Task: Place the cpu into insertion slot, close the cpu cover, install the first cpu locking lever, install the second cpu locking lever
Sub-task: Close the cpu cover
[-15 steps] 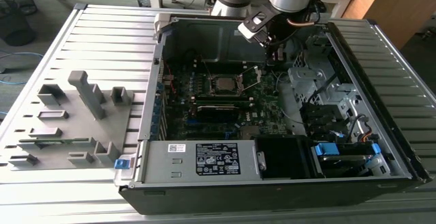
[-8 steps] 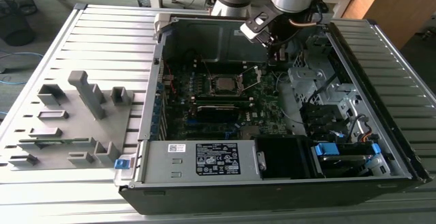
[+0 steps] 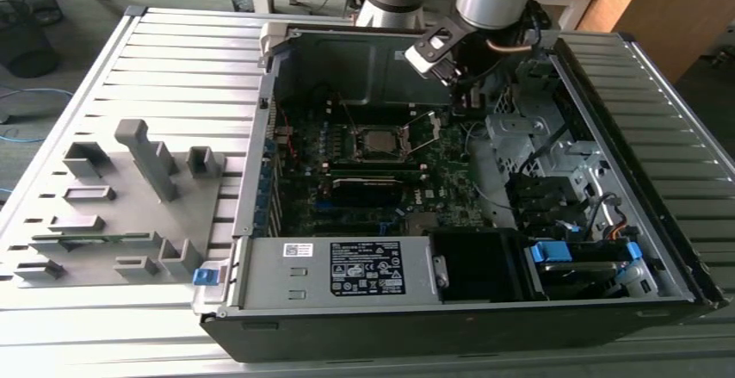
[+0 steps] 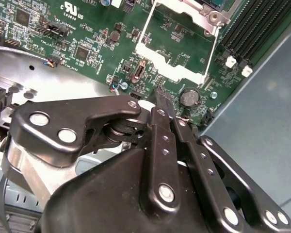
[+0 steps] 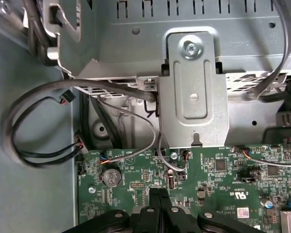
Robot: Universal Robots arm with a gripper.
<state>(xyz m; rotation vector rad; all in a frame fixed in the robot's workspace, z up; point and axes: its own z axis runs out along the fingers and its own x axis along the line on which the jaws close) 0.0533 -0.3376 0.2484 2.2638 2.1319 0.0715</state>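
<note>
On the exterior view's left, a grey fixture [image 3: 120, 197] with upright holders lies on the slatted table [image 3: 172, 59]. Right of it stands the open computer case [image 3: 460, 331]. Its power supply [image 3: 333, 268] is along the near side, and the green motherboard [image 3: 305, 201] lies flat inside, further back.

The cpu [image 3: 373, 142] sits in its socket near the middle of the board, with the dull grey top facing up. The cpu cover [image 3: 428, 128] is not closed. It is swung open to the right side of the socket, and in the second wrist view the cpu cover [image 4: 153, 53] shows the green board through its square window.

Further right, the arm comes down from the far side, and the gripper [image 3: 463, 96] hangs above the board, just right of the open cover. In both wrist views the black fingertips [image 4: 161, 99] are pressed together, with nothing seen between them. In the second wrist view the tip is just beside the free edge of the cover, but I cannot tell if it touches. A round coin battery [image 4: 187, 97] is near the tip.

The first wrist view shows the gripper [image 5: 157, 196] over the board edge, with a metal bracket [image 5: 191, 92] and looped cables [image 5: 39, 121] beyond it. At the right of the case are the drive bays [image 3: 563, 253].
</note>
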